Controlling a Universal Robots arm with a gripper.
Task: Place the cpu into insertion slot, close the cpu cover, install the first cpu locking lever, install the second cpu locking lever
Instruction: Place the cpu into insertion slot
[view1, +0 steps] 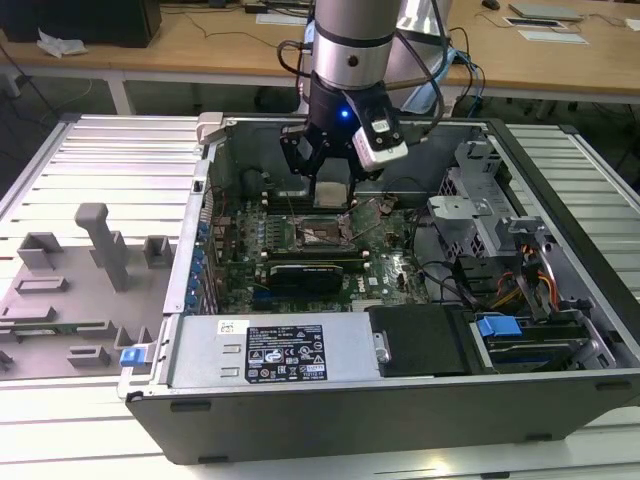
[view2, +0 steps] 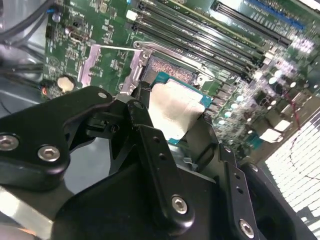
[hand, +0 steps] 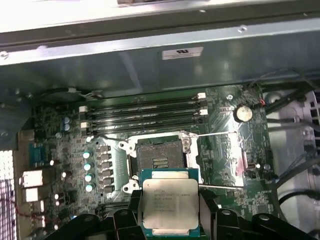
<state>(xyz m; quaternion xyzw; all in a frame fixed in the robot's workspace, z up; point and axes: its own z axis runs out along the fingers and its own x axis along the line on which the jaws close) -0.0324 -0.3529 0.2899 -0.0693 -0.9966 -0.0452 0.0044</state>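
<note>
Robotics lab or test workshop, set up in an office-type room. A robot arm (view1: 352, 40) hung over an opened computer case (view1: 400, 415) in the middle of the exterior view. Its claw (view1: 332, 182) was clamped on the cpu (hand: 170, 206) above the bare motherboard (hand: 227, 140). The case sat on a slatted metal desk (view1: 110, 150), with grey fixture blocks (view1: 100, 250) at the frame's left. Wooden desks (view1: 200, 45) ran along the top edge, carrying cables (view1: 465, 75), papers (view1: 548, 35) and a black box (view1: 80, 18).
</note>
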